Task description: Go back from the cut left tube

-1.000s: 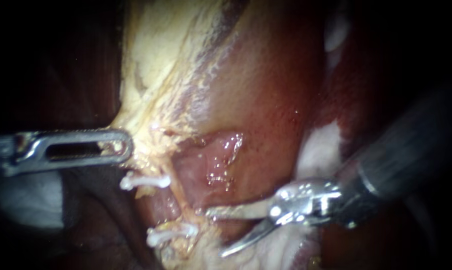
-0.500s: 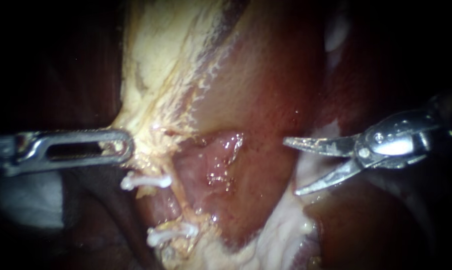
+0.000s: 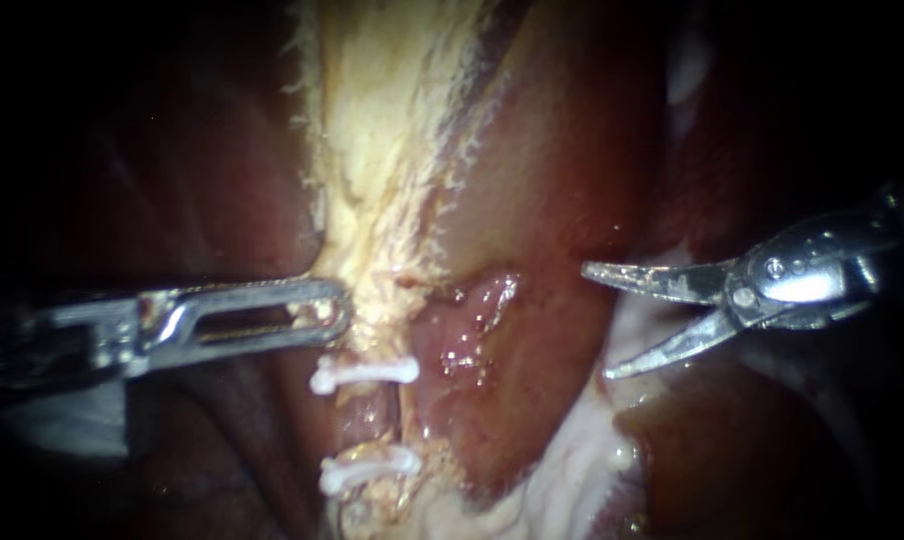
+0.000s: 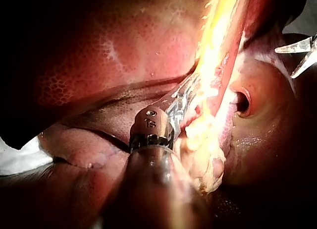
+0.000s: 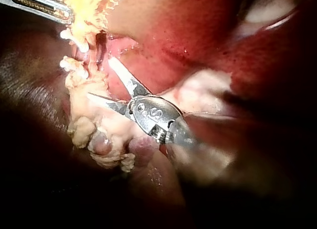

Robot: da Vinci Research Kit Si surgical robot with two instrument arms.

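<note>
Right instrument: blades spread wide, nothing between them. It hangs well apart from the tube and isn't touching any tissue as far as I can tell.
Left instrument: jaws pinched on the strip of yellow tissue, pulling it taut, just beside the nearer clip.
Tube: sits right under the left jaws, a short reddish stretch running between two white clips. Honestly I can't pick out the cut itself from the endoscope, it's too mushy in there.
Clips: both look seated square across the tube, neither one tilted or loose.
Liver: dark red, lying around the yellow strip, and nobody's poking it.
Done so far: I'd call the retreat mostly finished. The blades are out of the clipped area, with a clear stretch of pink tissue between them and the tube.
Left to do: maybe a bit more travel toward the side the right shaft comes in from. I'd also guess closing the blades, since right now they're two sharp points aimed at the tissue.
Risk: one blade tip hangs near the pale tissue, so a sloppy pull could nick it.
</note>
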